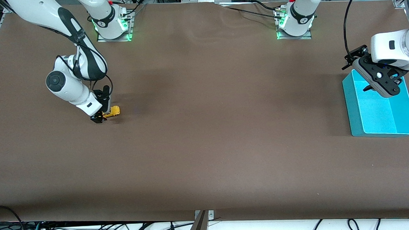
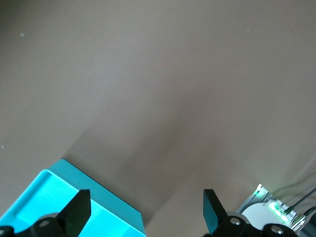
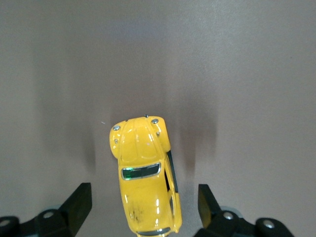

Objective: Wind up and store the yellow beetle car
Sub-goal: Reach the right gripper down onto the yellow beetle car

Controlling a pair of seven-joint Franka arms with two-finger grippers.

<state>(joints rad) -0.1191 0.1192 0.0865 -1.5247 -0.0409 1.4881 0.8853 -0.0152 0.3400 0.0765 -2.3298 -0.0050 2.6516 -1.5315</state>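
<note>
— At the left arm's end of the table: contents of the teal bin [image 1: 381, 117]?
— Nothing visible inside. Left gripper [image 1: 372, 87] hangs over it, jaws spread.
— The yellow beetle car [image 1: 112, 112]?
— On the table [image 1: 208, 128], right arm's end, between the right gripper [image 1: 98, 118] and its parted fingers [image 3: 76, 205], untouched; long axis along the table, nose pointing away from the gripper toward the left arm's end.

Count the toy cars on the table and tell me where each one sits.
1. The yellow beetle car sits on the table toward the right arm's end, between the open fingers of the right gripper. The teal bin under the left gripper shows none inside.
</note>
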